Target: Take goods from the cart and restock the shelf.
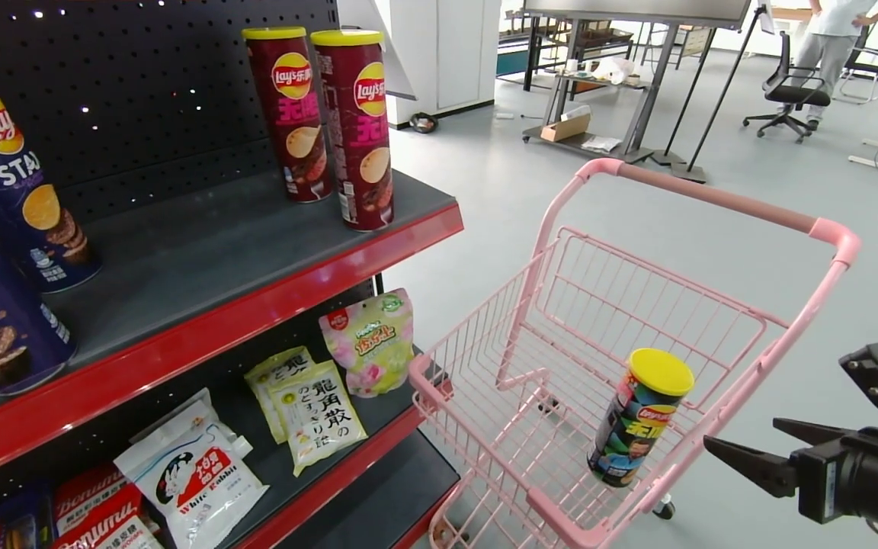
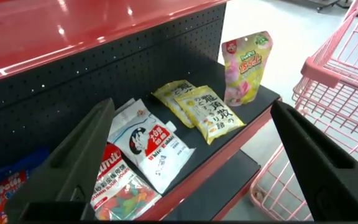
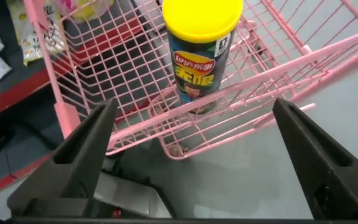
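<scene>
the chip can (image 1: pixel 641 415) stands in the basket of the pink cart (image 1: pixel 713 197), close against the wire wall on the side nearest the right gripper (image 1: pixel 740 431). that gripper sits outside the cart, a little lower than the can's lid and apart from it, with the wall between them; its two black fingers are spread wide and hold nothing. in the right wrist view the can (image 3: pixel 201 50) shows past the gap between the gripper's (image 3: pixel 194 106) fingers, behind the pink wire (image 3: pixel 104 81). the can is a smooth cylinder with a flat yellow lid and a glossy dark printed wrap. it rests on its base, lid up, its long axis close to vertical with a slight lean in the head view. the cart is thin wire grid with a thicker rounded tube handle. the left gripper (image 2: pixel 192 104) is released too, fingers wide apart and empty, in front of the lower shelf. on that shelf lie a white bag (image 2: pixel 154 149) and yellow sachets (image 2: pixel 204 112), and a green and pink pouch (image 2: pixel 247 65) stands upright near the shelf's end. the upper shelf (image 1: pixel 256 305) has a matt dark grey deck, a shiny red front edge and a black pegboard back; two maroon cans (image 1: pixel 325 122) stand upright on it side by side, and blue cans (image 1: pixel 12 175) stand farther along.
</scene>
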`<state>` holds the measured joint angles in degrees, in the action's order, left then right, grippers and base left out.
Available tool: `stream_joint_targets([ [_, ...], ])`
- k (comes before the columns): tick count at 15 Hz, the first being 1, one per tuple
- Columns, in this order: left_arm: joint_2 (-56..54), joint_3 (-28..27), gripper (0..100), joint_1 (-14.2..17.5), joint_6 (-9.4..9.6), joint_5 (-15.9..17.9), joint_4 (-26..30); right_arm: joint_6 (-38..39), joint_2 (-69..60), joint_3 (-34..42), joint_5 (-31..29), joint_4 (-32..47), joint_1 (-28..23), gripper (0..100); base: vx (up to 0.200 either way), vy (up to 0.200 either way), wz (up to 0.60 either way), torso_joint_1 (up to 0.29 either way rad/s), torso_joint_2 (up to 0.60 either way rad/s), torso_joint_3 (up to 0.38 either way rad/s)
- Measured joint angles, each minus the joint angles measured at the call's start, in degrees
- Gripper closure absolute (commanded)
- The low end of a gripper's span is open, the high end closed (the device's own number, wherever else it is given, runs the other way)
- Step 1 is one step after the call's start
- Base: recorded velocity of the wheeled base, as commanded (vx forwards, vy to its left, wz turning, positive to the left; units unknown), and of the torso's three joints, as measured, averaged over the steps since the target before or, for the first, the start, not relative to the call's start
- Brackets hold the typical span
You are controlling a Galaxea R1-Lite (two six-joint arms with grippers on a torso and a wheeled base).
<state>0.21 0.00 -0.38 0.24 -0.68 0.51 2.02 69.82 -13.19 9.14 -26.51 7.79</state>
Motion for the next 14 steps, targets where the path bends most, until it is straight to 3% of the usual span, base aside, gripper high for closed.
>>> stream_joint_targets([
  [4, 0.0, 0.0, 0, 0.0, 0.02, 0.0, 0.0, 0.0, 5.79, -1.22, -0.04, -2.3, 0.65, 0, 0.0, 0.0, 0.0, 0.0, 0.0, 0.0],
  [8, 0.0, 0.0, 0, 0.02, 0.0, 0.02, 0.02, -0.39, 14.84, -0.37, -1.71, -15.2, 0.74, 0, 0.0, 0.0, 0.0, 0.0, 0.0, 0.0],
  [14, 0.0, 0.0, 0, 0.05, 0.02, 0.0, 0.02, -0.37, 22.71, -1.94, -2.06, -16.68, 3.43, 0, 0.0, 0.0, 0.0, 0.0, 0.0, 0.0],
])
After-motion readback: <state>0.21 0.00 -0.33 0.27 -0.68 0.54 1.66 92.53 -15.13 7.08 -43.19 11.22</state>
